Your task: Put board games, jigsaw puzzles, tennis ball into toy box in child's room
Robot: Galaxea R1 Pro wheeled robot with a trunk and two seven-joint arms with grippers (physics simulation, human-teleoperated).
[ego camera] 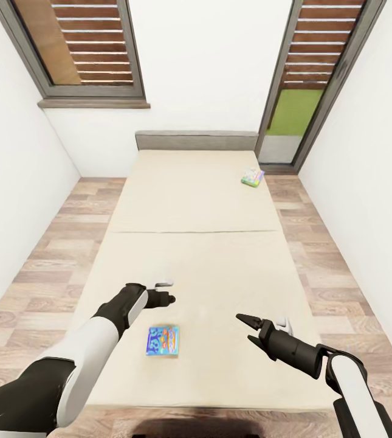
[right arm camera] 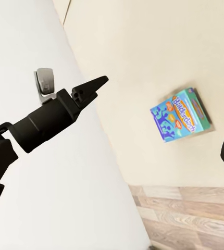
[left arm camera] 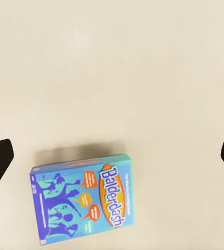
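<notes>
Early stage, by my read: both bed games still unpicked.
Near: blue board game point(ego camera: 163, 340) flat on bed point(ego camera: 220, 377), between left gripper point(ego camera: 164, 299) and right gripper point(ego camera: 248, 322); both spread, empty.
Far right: second board game point(ego camera: 253, 177) near headboard point(ego camera: 196, 140); print illegible.
Table, toy box out of frame.

Lit evenly and brightly, with no glare on the bed point(ego camera: 196, 243) and no hard-edged shadows anywhere. Cast only a faint soft shadow just beside the blue board game point(left arm camera: 82, 199) on the mattress. Showed wide-angle stretching toward the corners of the head view, walls leaning outward from the bed. Rendered slightly soft, print on the far board game point(ego camera: 253, 177) unreadable.
</notes>
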